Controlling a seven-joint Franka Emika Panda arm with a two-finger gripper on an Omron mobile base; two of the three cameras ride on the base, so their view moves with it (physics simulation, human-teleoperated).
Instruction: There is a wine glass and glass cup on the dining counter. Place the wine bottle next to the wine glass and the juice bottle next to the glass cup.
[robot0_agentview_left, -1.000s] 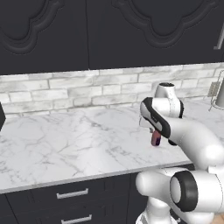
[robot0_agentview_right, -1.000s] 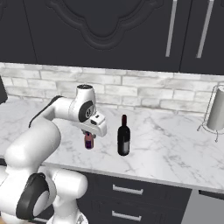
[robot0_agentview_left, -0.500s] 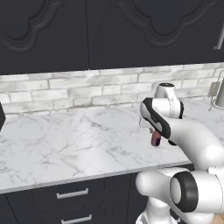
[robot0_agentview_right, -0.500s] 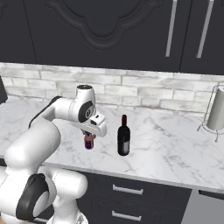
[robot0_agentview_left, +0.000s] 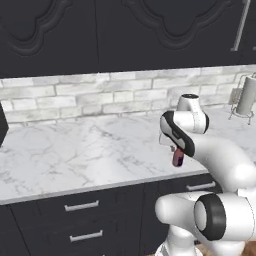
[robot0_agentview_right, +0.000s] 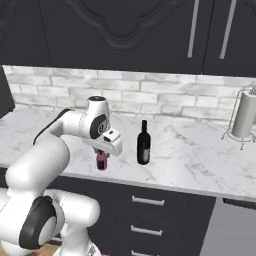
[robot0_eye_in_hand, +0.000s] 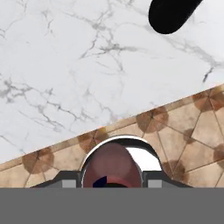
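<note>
At the left of the right base view, the claw (robot0_agentview_right: 103, 153) is reaching down near the front edge of the desk (robot0_agentview_right: 190, 155) and is clenching the juice bottle (robot0_agentview_right: 102, 161) from above, its hand block covering the cap so that just the squat reddish-purple body is hanging below it. That top-down hold looks chosen to carry the bottle upright and set it down the same way. In the hand view the bottle is showing as a rounded reddish dome at the bottom, over the line where the white marble gives way to brown patterned floor tiles, so I judge that it is being held at, or just past, the desk's edge. Whether its base is touching the marble I cannot tell. To its right, the wine bottle (robot0_agentview_right: 144, 143) is standing untouched and upright: tall, nearly black, smooth and glossy, with a narrow neck and a dark red top. The desk top is white with fine grey veins, polished and flat, over dark drawer fronts with slim metal handles. Farthest right, a grey cylinder is standing in a thin wire stand (robot0_agentview_right: 242, 120) against the pale brick backsplash.
</note>
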